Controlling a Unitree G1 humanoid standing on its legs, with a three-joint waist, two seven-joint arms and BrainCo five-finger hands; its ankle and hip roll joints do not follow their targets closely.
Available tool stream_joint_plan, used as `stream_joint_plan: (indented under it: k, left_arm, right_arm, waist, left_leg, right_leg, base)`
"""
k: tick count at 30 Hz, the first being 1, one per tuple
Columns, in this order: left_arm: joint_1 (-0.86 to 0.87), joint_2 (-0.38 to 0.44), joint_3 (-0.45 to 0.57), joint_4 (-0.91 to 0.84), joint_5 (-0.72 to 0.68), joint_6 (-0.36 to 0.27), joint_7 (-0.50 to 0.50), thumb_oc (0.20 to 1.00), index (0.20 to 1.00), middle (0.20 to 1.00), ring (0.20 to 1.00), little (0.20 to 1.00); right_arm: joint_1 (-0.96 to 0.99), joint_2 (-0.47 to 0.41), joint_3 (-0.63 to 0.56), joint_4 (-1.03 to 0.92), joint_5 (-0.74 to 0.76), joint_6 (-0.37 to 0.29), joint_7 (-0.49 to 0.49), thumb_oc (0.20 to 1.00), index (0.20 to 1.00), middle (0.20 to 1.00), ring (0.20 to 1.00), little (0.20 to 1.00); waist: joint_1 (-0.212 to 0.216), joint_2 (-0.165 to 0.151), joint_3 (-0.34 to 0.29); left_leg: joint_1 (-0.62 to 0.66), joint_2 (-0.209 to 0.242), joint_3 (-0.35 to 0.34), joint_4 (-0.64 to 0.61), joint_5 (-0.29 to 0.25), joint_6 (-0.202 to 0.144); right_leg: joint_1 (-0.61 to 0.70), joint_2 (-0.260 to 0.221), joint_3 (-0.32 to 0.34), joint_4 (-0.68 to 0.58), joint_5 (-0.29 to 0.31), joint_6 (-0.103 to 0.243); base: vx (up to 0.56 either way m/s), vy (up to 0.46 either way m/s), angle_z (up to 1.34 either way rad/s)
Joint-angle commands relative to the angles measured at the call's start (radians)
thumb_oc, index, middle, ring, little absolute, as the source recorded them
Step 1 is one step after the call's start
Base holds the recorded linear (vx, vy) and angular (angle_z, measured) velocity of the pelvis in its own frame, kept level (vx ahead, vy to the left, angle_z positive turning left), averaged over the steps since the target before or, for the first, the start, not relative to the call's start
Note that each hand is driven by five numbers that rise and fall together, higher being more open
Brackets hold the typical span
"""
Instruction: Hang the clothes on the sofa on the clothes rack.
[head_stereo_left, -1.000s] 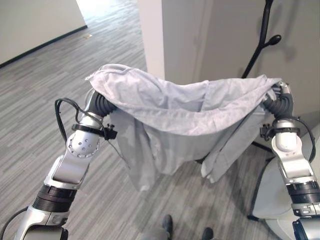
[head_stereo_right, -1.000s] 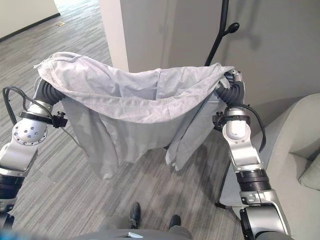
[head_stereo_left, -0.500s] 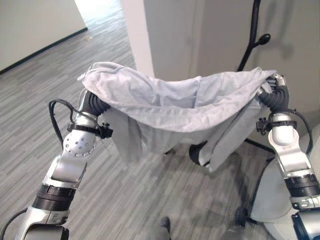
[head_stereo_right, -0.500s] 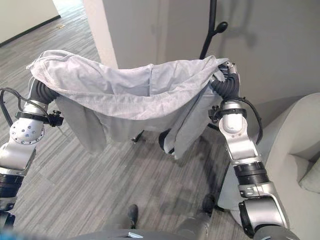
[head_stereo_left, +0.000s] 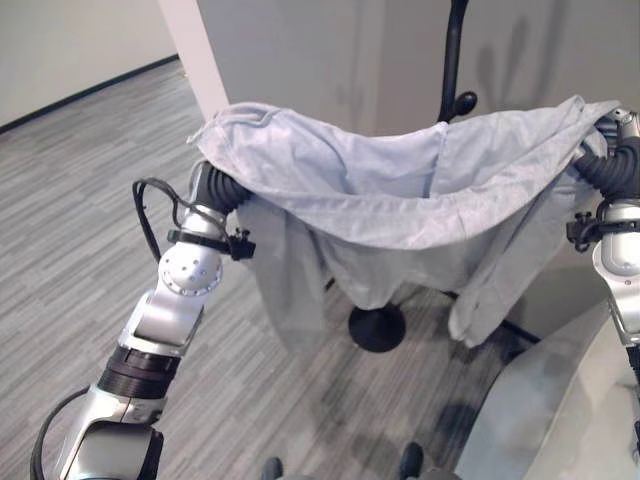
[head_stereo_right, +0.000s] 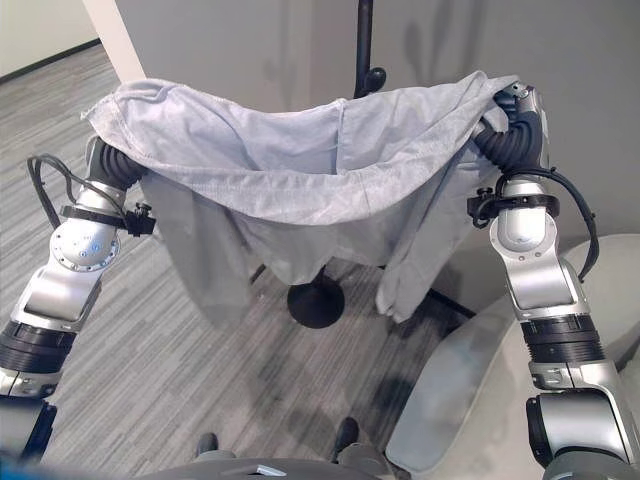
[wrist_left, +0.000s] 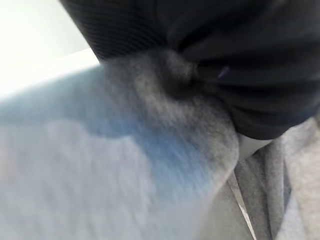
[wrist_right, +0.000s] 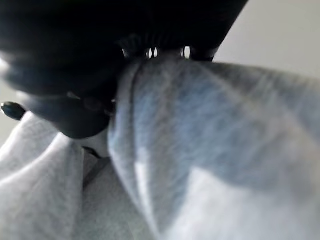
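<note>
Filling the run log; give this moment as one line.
garment: held up, spread between both hands | rack: behind it | hung: no

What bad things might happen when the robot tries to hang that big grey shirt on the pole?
1. The grey shirt sags low between the two arms, so its middle might bump the black rack pole instead of catching on the hook.
2. Loose ends dangle near the rack's round base and could drag or snag there.
3. The cloth covers both hands, so a slipping hold would be hard to notice.

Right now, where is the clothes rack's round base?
The round black base sits on the grey floor, centre of the eye views, beneath the hanging grey garment.
</note>
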Motion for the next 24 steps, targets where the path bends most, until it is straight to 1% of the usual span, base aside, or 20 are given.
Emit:
stream_joint_plan:
  k: [1,2,3,4,5,6,10,11,13,18,24]
  left_arm:
    - [-0.026,0.056,0.046,-0.014,-0.017,-0.019,0.039,0.200,0.200,0.200,0.200,0.200]
    - [-0.028,0.058,0.044,-0.014,-0.014,-0.021,0.038,0.200,0.200,0.200,0.200,0.200]
    - [-0.027,0.064,0.045,-0.016,-0.014,-0.023,0.039,0.200,0.200,0.200,0.200,0.200]
    - [-0.026,0.066,0.046,-0.020,-0.008,-0.026,0.040,0.200,0.200,0.200,0.200,0.200]
    - [-0.021,0.066,0.049,-0.023,-0.005,-0.027,0.043,0.200,0.200,0.200,0.200,0.200]
    - [-0.001,0.058,0.056,-0.020,0.000,-0.023,0.041,0.200,0.200,0.200,0.200,0.200]
    - [0.017,0.060,0.063,-0.020,-0.001,-0.023,0.040,0.200,0.200,0.200,0.200,0.200]
    - [0.032,0.062,0.073,-0.024,-0.002,-0.018,0.036,0.200,0.200,0.200,0.200,0.200]
    - [0.040,0.063,0.077,-0.026,-0.003,-0.016,0.035,0.200,0.200,0.200,0.200,0.200]
    - [0.077,0.063,0.097,-0.034,-0.010,-0.016,0.033,0.200,0.200,0.200,0.200,0.200]
    - [0.079,0.065,0.099,-0.037,-0.010,-0.014,0.034,0.200,0.200,0.200,0.200,0.200]
  right_arm:
    - [-0.050,-0.006,-0.066,-0.019,0.046,-0.030,-0.038,0.200,0.200,0.200,0.200,0.200]
    - [-0.060,0.003,-0.062,-0.011,0.047,-0.035,-0.044,0.200,0.200,0.200,0.200,0.200]
    - [-0.074,0.008,-0.050,0.000,0.044,-0.037,-0.042,0.200,0.200,0.200,0.200,0.200]
    - [-0.085,0.011,-0.045,0.011,0.040,-0.038,-0.044,0.200,0.200,0.200,0.200,0.200]
    - [-0.086,0.022,-0.039,0.014,0.036,-0.035,-0.040,0.200,0.200,0.200,0.200,0.200]
    - [-0.068,0.053,-0.042,0.009,0.026,-0.025,-0.034,0.200,0.200,0.200,0.200,0.200]
    - [-0.061,0.070,-0.035,0.009,0.016,-0.021,-0.026,0.200,0.200,0.200,0.200,0.200]
    - [-0.058,0.078,-0.030,0.016,0.013,-0.013,-0.015,0.200,0.200,0.200,0.200,0.200]
    - [-0.056,0.083,-0.029,0.016,0.012,-0.012,-0.013,0.200,0.200,0.200,0.200,0.200]
    - [-0.043,0.110,-0.023,0.011,0.012,-0.007,-0.002,0.200,0.200,0.200,0.200,0.200]
    - [-0.040,0.123,-0.024,0.004,0.012,-0.008,-0.007,0.200,0.200,0.200,0.200,0.200]
  waist:
    - [0.032,-0.044,-0.058]
    - [0.045,-0.046,-0.045]
    - [0.054,-0.045,-0.046]
    - [0.060,-0.039,-0.042]
    - [0.058,-0.033,-0.046]
    - [0.052,-0.029,-0.065]
    - [0.054,-0.032,-0.077]
    - [0.057,-0.032,-0.085]
    - [0.059,-0.032,-0.088]
    - [0.073,-0.027,-0.099]
    - [0.074,-0.024,-0.097]
  left_leg:
    - [0.012,-0.214,0.018,-0.104,-0.107,0.064]
    - [-0.019,-0.259,0.007,-0.111,-0.109,0.078]
    - [-0.018,-0.280,-0.003,-0.118,-0.120,0.089]
    - [-0.022,-0.294,-0.011,-0.115,-0.119,0.097]
    - [-0.014,-0.295,-0.003,-0.116,-0.115,0.099]
    - [0.014,-0.299,0.020,-0.128,-0.116,0.100]
    - [0.031,-0.307,0.028,-0.129,-0.124,0.104]
    - [0.048,-0.305,0.043,-0.129,-0.125,0.104]
    - [0.057,-0.303,0.050,-0.129,-0.127,0.103]
    - [0.109,-0.282,0.073,-0.129,-0.142,0.100]
    - [0.127,-0.278,0.078,-0.129,-0.151,0.101]
  right_leg:
    - [-0.033,-0.097,0.087,0.013,-0.034,0.151]
    - [-0.036,-0.094,0.094,0.013,-0.035,0.149]
    - [-0.038,-0.093,0.099,0.013,-0.033,0.148]
    - [-0.035,-0.089,0.099,0.013,-0.032,0.146]
    - [-0.030,-0.091,0.092,0.013,-0.031,0.146]
    - [-0.016,-0.096,0.081,0.013,-0.033,0.145]
    - [-0.005,-0.106,0.085,0.013,-0.036,0.146]
    - [0.006,-0.114,0.082,0.013,-0.037,0.147]
    - [0.010,-0.116,0.084,0.013,-0.038,0.148]
    - [0.038,-0.130,0.094,0.013,-0.045,0.151]
    - [0.048,-0.135,0.101,0.013,-0.047,0.154]
  base:
    - [0.04,-0.070,0.49]
    - [0.01,-0.033,0.48]
    - [0.02,0.007,0.20]
    - [0.05,0.038,-0.12]
    - [0.12,0.076,-0.16]
    - [0.10,0.071,-0.05]
    - [0.08,0.071,0.11]
    - [0.08,0.075,0.00]
    - [0.08,0.064,-0.13]
    - [0.08,0.046,-0.23]
    - [0.04,0.024,-0.03]
